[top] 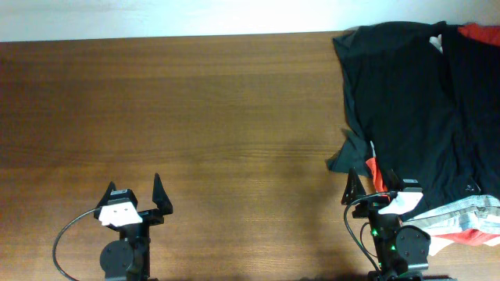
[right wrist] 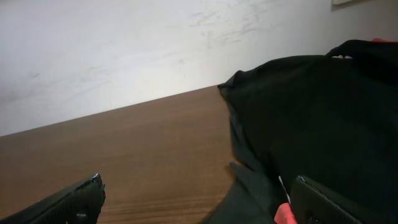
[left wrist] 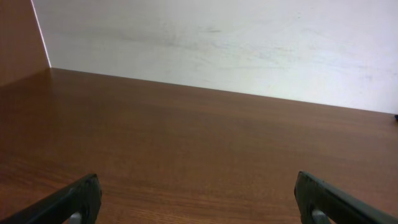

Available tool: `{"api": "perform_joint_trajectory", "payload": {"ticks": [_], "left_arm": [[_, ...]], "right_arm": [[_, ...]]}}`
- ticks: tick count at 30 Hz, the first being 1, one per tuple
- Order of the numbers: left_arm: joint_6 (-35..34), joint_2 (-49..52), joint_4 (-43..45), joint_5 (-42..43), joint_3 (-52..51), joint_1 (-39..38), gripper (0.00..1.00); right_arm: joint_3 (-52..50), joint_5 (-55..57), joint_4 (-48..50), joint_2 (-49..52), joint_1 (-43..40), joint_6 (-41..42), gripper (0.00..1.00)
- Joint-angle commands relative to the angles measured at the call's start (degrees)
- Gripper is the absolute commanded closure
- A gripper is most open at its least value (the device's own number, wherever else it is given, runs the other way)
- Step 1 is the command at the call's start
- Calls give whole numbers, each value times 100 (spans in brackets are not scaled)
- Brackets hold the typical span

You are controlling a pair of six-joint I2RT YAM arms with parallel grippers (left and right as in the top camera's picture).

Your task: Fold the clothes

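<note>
The clothes, a large black garment (top: 406, 94), lie spread at the table's right side, from the far edge down toward the front. A small whitish strip shows near its far edge. It also fills the right of the right wrist view (right wrist: 311, 124). My right gripper (top: 369, 181) is open and empty at the front, its fingers at the garment's lower left corner; in the right wrist view (right wrist: 199, 199) the right finger is over the cloth. My left gripper (top: 137, 191) is open and empty over bare wood at the front left, and shows in the left wrist view (left wrist: 198, 199).
A red garment (top: 478, 33) peeks out at the far right corner and red cloth (top: 469, 236) at the front right beside khaki-grey shorts (top: 461, 212). A red bit (right wrist: 285, 214) lies by my right finger. A white wall (left wrist: 217, 43) backs the brown table (top: 195, 117).
</note>
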Motion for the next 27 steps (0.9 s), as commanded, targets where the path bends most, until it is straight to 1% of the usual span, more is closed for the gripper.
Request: {"api": "perform_joint_trajectory", "payload": {"ticks": [1,25,27], "left_arm": [[94,232,-2,-63,-31,20,1],[94,232,2,-61,-31,20,1],[94,232,190,-236,-31,20,1]], "right_arm": [[-31,50,-31,11,-15,28,1],[-31,50,-24,11,-15,28,1],[-31,125,116,11,-15,28,1]]}}
